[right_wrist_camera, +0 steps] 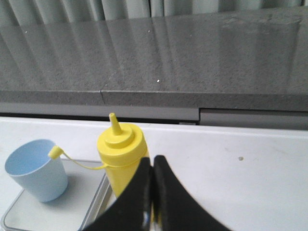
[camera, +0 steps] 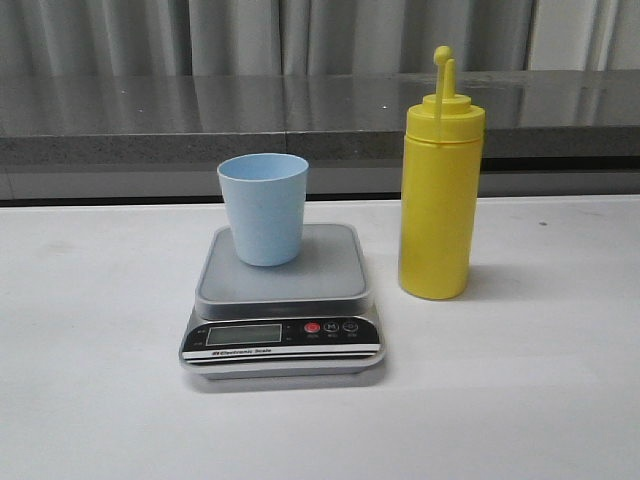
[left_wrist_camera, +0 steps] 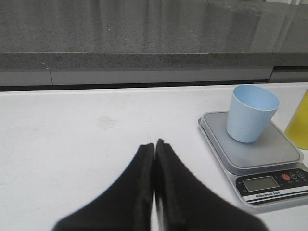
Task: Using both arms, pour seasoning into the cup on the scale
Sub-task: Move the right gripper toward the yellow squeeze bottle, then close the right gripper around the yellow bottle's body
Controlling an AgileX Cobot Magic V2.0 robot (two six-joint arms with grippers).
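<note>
A light blue cup (camera: 263, 207) stands upright on the silver-grey scale (camera: 283, 305) in the middle of the white table. To its right stands the yellow seasoning bottle (camera: 441, 190), nozzle up, its ball-tipped cap hanging loose on its tether. Neither arm shows in the front view. In the left wrist view, my left gripper (left_wrist_camera: 154, 144) is shut and empty over bare table, left of the scale (left_wrist_camera: 255, 159) and the cup (left_wrist_camera: 251, 113). In the right wrist view, my right gripper (right_wrist_camera: 153, 159) is shut and empty, well back from the bottle (right_wrist_camera: 121, 154) and the cup (right_wrist_camera: 36, 169).
A dark grey stone ledge (camera: 200, 130) runs along the back of the table, with grey curtains (camera: 250, 35) behind it. White tabletop (camera: 90, 330) stretches to the left of the scale, in front of it, and to the right of the bottle.
</note>
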